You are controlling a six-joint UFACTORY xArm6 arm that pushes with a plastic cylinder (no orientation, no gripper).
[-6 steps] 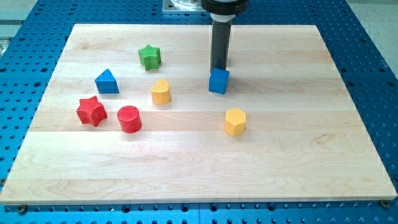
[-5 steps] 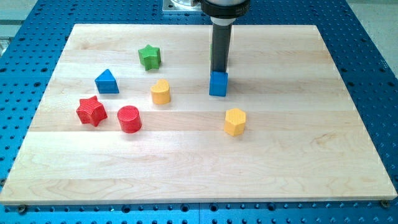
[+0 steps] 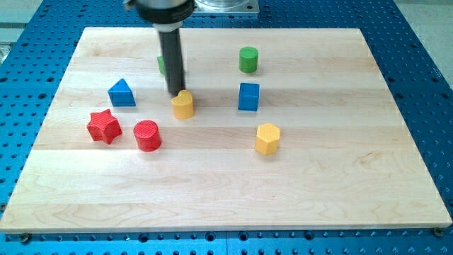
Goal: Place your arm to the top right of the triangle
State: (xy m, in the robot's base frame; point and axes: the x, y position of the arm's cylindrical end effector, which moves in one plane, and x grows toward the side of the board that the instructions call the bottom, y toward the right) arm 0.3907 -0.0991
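Note:
The blue triangle block [image 3: 122, 93] sits on the wooden board [image 3: 226, 184] at the view's left. My tip [image 3: 176, 93] is to the right of it, level with it, and just above the yellow rounded block [image 3: 183, 104], touching or nearly touching its top edge. The rod hides most of the green star [image 3: 161, 64], of which only a sliver shows at the rod's left side.
A red star [image 3: 104, 126] and a red cylinder [image 3: 147, 135] lie below the triangle. A blue cube [image 3: 248, 96], a green cylinder [image 3: 248, 59] and a yellow hexagon [image 3: 267, 138] stand at the view's right of my tip.
My tip has moved left from just above the blue cube to just above the yellow rounded block. The green cylinder, hidden before, now shows; the green star is now mostly hidden.

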